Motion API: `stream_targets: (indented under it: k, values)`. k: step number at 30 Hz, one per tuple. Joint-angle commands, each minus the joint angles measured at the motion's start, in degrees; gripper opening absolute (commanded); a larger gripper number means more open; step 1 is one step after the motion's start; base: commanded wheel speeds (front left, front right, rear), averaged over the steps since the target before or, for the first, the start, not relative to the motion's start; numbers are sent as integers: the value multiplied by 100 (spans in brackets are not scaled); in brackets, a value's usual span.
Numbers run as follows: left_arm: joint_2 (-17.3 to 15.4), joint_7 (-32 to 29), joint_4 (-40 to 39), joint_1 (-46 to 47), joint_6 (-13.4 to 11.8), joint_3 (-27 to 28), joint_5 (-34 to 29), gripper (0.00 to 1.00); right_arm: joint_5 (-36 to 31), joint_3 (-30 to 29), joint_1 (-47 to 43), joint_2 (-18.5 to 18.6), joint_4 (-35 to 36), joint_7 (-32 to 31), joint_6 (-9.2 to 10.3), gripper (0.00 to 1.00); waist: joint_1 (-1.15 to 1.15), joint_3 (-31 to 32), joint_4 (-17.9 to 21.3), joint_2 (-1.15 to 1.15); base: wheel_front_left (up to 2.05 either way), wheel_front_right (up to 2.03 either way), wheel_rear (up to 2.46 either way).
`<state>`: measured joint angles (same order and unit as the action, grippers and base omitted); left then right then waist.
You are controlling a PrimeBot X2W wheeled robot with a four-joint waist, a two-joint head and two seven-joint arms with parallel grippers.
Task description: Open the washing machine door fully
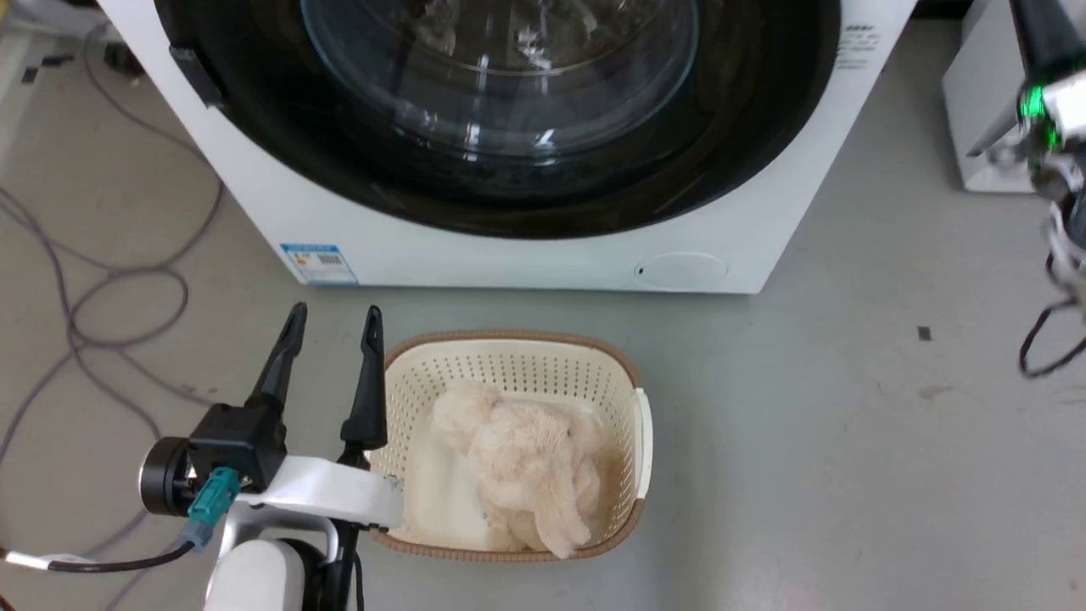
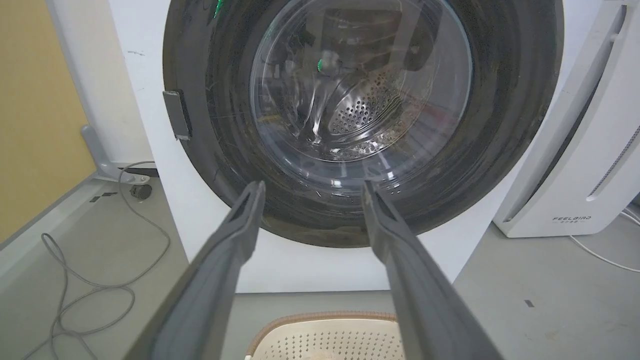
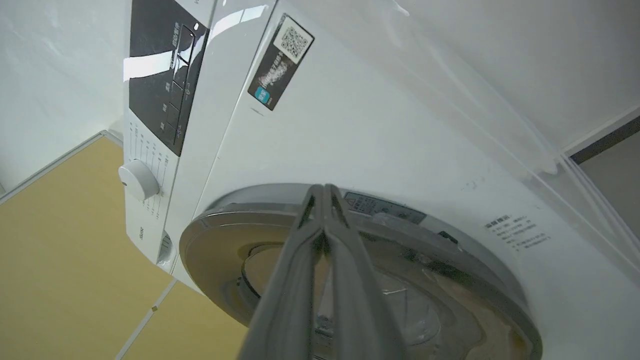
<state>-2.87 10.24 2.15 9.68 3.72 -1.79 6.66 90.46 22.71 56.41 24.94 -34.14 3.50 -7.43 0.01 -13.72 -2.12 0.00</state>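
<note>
The white washing machine (image 1: 543,255) stands straight ahead. Its round glossy black washing machine door (image 2: 500,125) lies against the front, and the perforated drum shows through the glass bowl (image 2: 360,90). A small grey tab (image 2: 177,114) sits on the door's left rim. My left gripper (image 1: 333,321) hangs open and empty low in front of the machine, apart from the door. My right gripper (image 3: 324,189) is shut with nothing between its fingers; its tips lie at the door's silver rim (image 3: 240,215). My right wrist (image 1: 1056,102) shows at the machine's right side.
A cream basket (image 1: 632,373) holding a beige plush toy (image 1: 530,462) sits on the grey floor right of my left gripper. Loose cables (image 1: 93,305) lie on the floor at left. A white FEELBIRD appliance (image 2: 575,165) stands to the machine's right.
</note>
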Motion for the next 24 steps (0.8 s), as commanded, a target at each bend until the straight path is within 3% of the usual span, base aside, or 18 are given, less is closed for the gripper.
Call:
stream_targets:
  k: [1,11,24]
  values:
    - [-10,63,-4,100,31,-4,21,100,253,232,351,108,-181,-92,-4,0,-1,-86,-25,0,0,0,0]
    - [-4,170,-9,284,76,7,78,100,798,1971,2088,181,-1401,-973,-5,0,-1,-443,-62,0,0,0,0]
    - [-1,326,27,553,113,-59,211,100,1665,3628,3865,-354,-3057,-2131,-5,0,-1,-860,-202,0,0,0,0]
